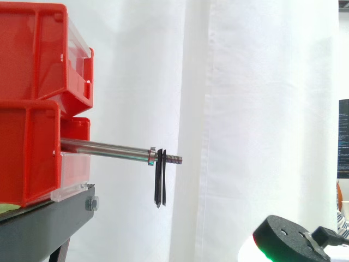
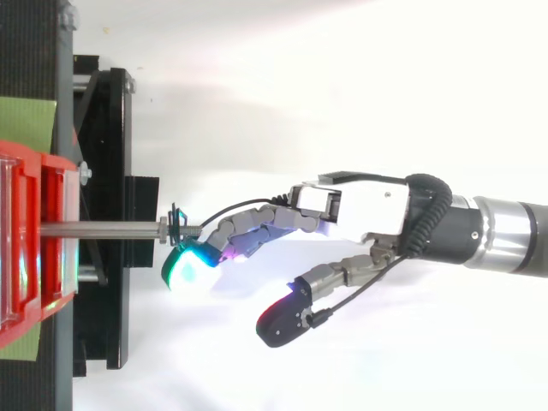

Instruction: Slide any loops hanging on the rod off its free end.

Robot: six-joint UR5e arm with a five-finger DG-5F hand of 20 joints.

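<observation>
A steel rod (image 1: pixel 103 148) juts out to the right from the lower red bin, ending in a nut and a threaded tip (image 1: pixel 173 159). Thin black loops (image 1: pixel 160 180) hang side by side just past the nut, near the free end. In the top view the loops (image 2: pixel 177 224) sit at the rod's tip. My hand (image 2: pixel 360 210) reaches in from the right, open, its fingers loosely extended with nothing in them. Its glowing fingertips (image 2: pixel 190 267) lie beside the rod's end, apart from the loops. In the side view one pad of the hand (image 1: pixel 283 237) shows low at the bottom right, well below the rod.
Two red bins (image 1: pixel 32 65) are stacked on a black stand (image 1: pixel 49 218) at the left. A white curtain hangs behind. A screen (image 1: pixel 343 136) stands at the right edge. A green mat (image 2: pixel 26 124) lies under the bins.
</observation>
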